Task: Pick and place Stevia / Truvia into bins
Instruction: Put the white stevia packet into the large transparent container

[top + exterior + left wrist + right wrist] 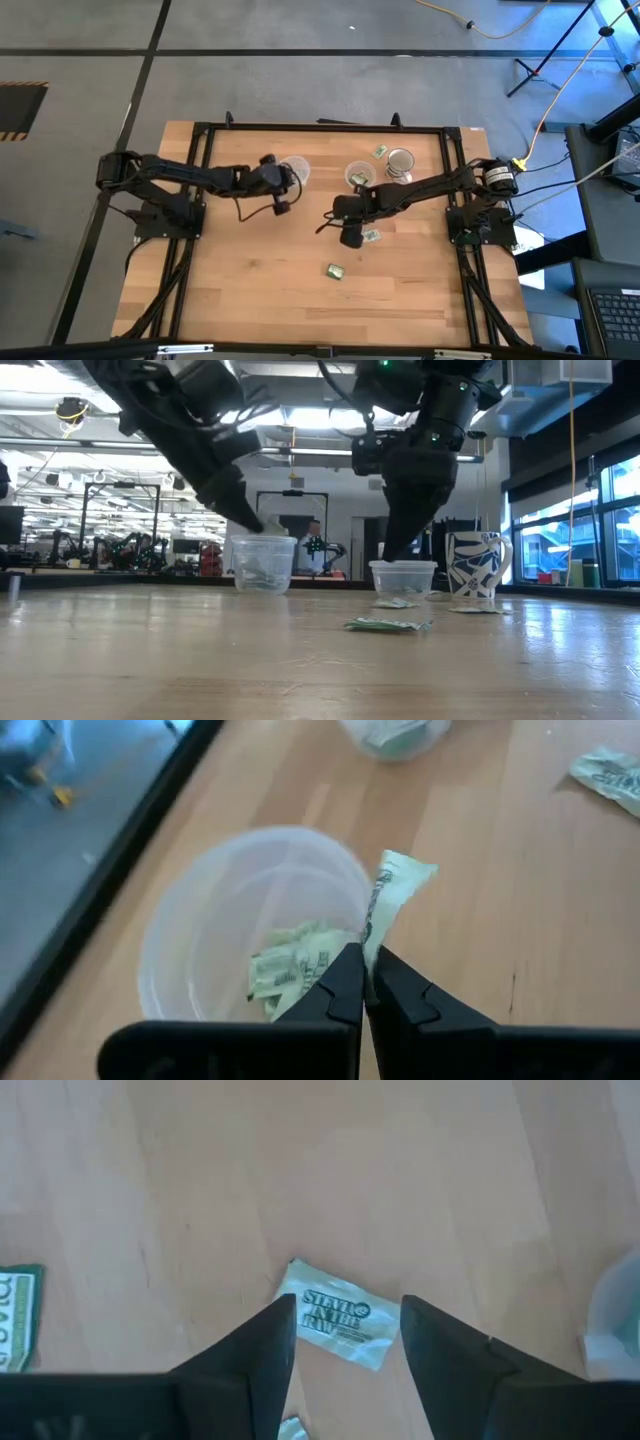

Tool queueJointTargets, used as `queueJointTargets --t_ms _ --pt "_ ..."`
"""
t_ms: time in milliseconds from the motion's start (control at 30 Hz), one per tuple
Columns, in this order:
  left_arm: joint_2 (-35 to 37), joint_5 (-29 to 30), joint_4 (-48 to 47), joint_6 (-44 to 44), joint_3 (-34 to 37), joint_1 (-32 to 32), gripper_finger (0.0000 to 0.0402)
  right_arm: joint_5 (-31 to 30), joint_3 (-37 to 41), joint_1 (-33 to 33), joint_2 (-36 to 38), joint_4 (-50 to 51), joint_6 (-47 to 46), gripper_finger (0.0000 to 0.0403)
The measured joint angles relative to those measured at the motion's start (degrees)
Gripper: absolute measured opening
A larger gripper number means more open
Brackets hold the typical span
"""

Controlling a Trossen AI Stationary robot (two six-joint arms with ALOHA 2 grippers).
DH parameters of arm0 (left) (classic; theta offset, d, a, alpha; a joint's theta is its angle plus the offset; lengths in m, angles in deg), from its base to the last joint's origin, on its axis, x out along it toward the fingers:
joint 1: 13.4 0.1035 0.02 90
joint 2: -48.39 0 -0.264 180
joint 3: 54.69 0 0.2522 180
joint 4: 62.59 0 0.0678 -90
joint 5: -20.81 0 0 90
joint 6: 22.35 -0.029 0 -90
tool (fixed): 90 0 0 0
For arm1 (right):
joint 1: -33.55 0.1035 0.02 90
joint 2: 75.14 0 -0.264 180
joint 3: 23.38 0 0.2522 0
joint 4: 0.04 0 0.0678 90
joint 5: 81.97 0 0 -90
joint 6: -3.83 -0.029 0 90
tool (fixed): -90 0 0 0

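Right hand (345, 1335) fingers apart, straddling a Stevia sachet (337, 1314) flat on the table (400, 1170), long axis across the gap; left hand (363, 982) clamped on another sachet (392, 892) at its cup's (180, 930) rim.

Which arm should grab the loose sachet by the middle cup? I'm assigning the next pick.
Right. The right gripper hangs open directly over that sachet, straddling it. The left gripper is shut on another sachet at its cup.
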Motion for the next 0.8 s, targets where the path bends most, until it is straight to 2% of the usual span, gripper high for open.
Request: queueJointTargets --t_ms 67,333,800 --pt "-0.14 -2.16 -0.87 1.74 -0.05 1.83 0.0003 -0.01 0.00 -0.04 0.00 0.35 -1.00 0.0184" --pt "-0.23 -3.58 -1.30 2.88 -0.04 5.97 0.0004 -0.02 0.00 -0.09 0.00 0.42 -1.21 0.0184" --pt "-0.23 -5.23 -1.05 4.00 0.02 8.60 0.0004 0.00 -0.02 -0.09 -0.02 3.13 -3.29 0.0184"
